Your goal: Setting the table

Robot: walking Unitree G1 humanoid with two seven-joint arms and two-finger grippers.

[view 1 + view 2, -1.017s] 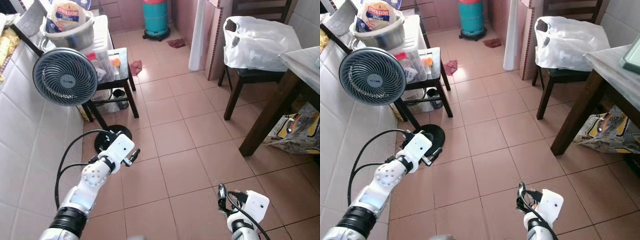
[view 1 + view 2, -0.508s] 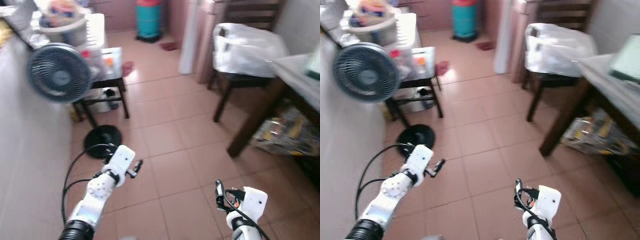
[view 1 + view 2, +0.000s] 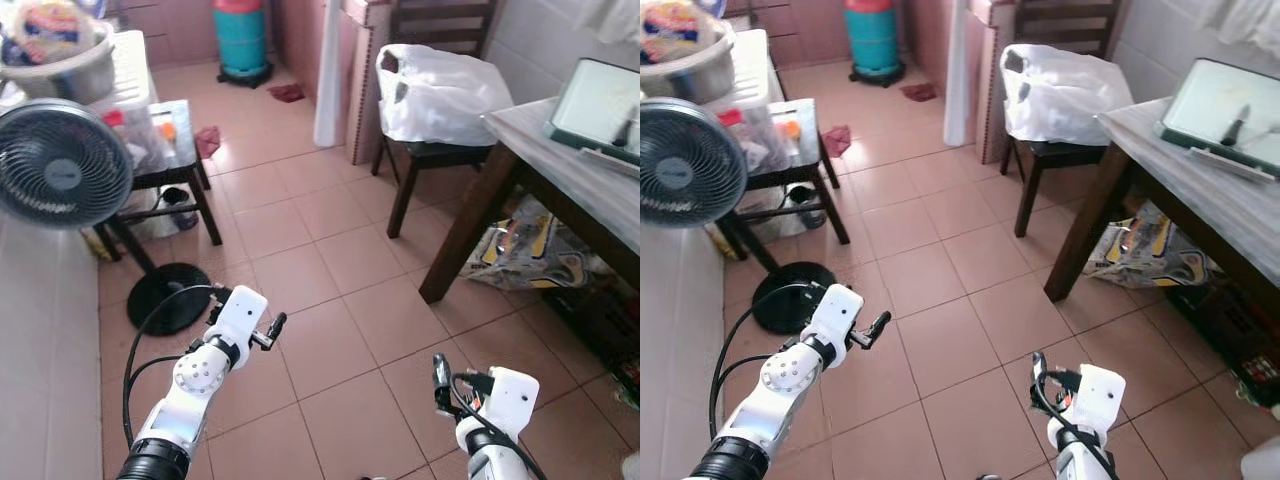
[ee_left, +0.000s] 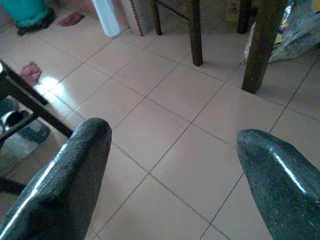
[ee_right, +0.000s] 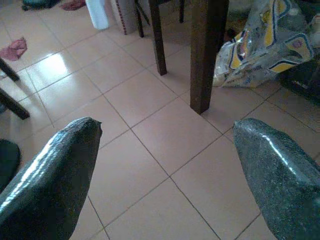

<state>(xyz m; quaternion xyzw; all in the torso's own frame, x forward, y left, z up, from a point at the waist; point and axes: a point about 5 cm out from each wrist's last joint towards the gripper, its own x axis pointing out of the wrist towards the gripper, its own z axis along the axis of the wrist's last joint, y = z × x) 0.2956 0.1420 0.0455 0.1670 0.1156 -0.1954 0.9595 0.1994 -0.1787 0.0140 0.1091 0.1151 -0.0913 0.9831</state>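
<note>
A dark wooden table (image 3: 566, 182) with a pale top stands at the right, its leg (image 3: 462, 228) planted on the tiled floor. On the table lies a green-rimmed white tray (image 3: 1228, 112) with a dark utensil on it. My left gripper (image 3: 272, 330) hovers low over the floor at the left, open and empty; in the left wrist view its fingers (image 4: 65, 170) are spread wide over bare tiles. My right gripper (image 3: 440, 380) hangs low at the front right, also open and empty, with the table leg (image 5: 206, 50) ahead of it.
A chair holding a white plastic bag (image 3: 440, 80) stands beside the table. A printed bag (image 3: 520, 250) lies under the table. At the left are a standing fan (image 3: 60, 165) with its round base (image 3: 165, 297), a small cluttered stand (image 3: 165, 150) and a teal gas cylinder (image 3: 240, 35).
The camera has swung to the right, bringing the table top and the tray into view. Both arms keep about the same pose, grippers still open.
</note>
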